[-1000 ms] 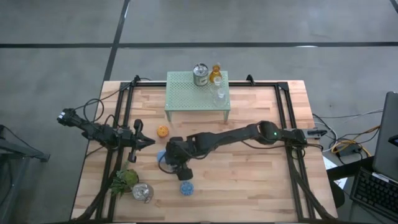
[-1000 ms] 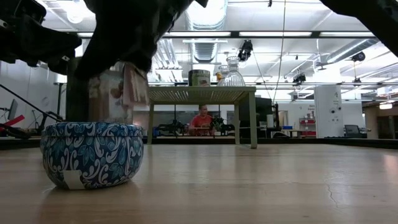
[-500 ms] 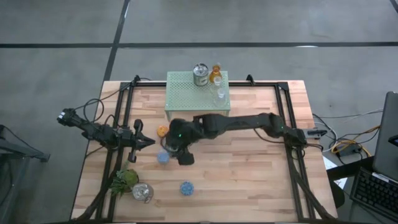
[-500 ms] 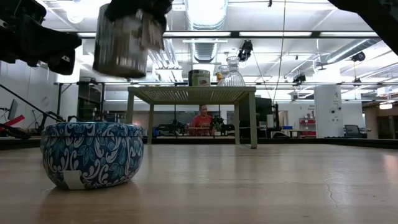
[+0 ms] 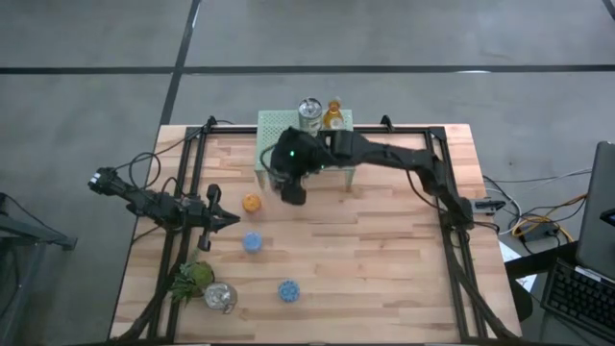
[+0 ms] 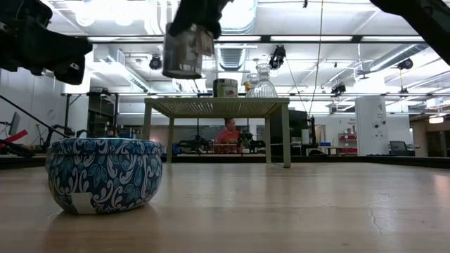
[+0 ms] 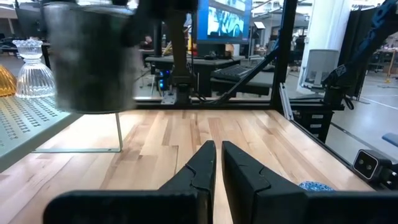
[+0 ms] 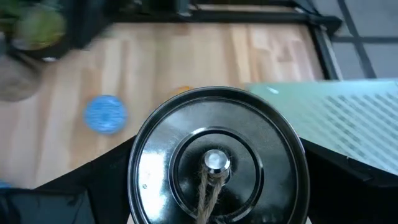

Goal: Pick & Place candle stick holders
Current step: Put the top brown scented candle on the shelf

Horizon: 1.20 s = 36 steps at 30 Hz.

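Note:
My right gripper (image 5: 288,179) is shut on a silvery metal holder (image 8: 216,163) and carries it in the air at the near left corner of the pale-green mesh stand (image 5: 279,135). The holder also shows in the low view (image 6: 184,50) and the left wrist view (image 7: 93,59). Another silvery holder (image 5: 309,112) and an amber glass one (image 5: 332,113) stand on the stand. An orange holder (image 5: 252,203) and two blue ones (image 5: 252,241) (image 5: 287,289) sit on the table. My left gripper (image 5: 231,219) waits at the left, shut and empty. My right gripper pinches the silvery holder by its round side wall (image 8: 140,186) between its two fingers, one on each opposite side. The fingers (image 8: 348,180) come from above, pointing down. The holder hangs upright below the gripper, lifted clear of the table, at about the height of the stand's top.
A green leafy plant (image 5: 193,278) and a shiny round holder (image 5: 220,297) lie at the near left corner. The nearest blue holder (image 6: 104,174) fills the low view's left. Black frame rails (image 5: 183,192) run along both table sides. Bare wood lies in the middle and right.
My right gripper has risen and gone toward the table's far edge with the silvery holder, from above the blue holders to the near left corner of the mesh stand. The holder has stayed upright and clear of the table.

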Available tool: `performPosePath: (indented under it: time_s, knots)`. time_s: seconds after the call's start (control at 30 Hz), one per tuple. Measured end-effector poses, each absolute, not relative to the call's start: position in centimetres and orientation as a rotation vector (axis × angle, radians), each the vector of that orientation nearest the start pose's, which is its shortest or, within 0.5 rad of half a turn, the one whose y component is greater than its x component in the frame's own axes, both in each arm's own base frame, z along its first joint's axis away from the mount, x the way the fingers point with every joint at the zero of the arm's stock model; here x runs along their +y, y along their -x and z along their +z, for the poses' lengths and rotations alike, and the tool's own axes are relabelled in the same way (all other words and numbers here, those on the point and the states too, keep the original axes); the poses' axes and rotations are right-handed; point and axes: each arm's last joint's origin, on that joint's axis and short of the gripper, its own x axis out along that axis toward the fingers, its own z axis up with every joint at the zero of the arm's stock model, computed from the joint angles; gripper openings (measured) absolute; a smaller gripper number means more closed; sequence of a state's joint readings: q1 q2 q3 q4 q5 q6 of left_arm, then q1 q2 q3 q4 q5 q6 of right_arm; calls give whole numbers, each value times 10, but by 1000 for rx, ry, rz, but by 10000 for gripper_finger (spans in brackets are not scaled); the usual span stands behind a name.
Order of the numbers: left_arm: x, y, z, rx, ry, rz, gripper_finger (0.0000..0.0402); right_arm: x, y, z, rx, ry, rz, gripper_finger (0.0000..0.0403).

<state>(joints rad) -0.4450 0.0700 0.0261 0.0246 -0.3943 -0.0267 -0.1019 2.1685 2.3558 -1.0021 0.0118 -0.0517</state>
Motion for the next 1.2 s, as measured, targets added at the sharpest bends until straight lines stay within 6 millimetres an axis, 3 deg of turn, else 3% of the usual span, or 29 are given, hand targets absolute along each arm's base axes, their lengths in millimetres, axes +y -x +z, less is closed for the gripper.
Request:
performPosePath:
  time_s: [0.37,0.53,1.2]
  knots:
    - [-32,-94,169,18,19,-51,30,-116,-446,353,863,-80,-253,344]
    - [-32,-94,169,18,19,-51,30,-135,-439,351,878,-120,-308,344]
    - [-32,-94,169,18,19,-51,30,-136,-438,338,944,-141,-305,342]
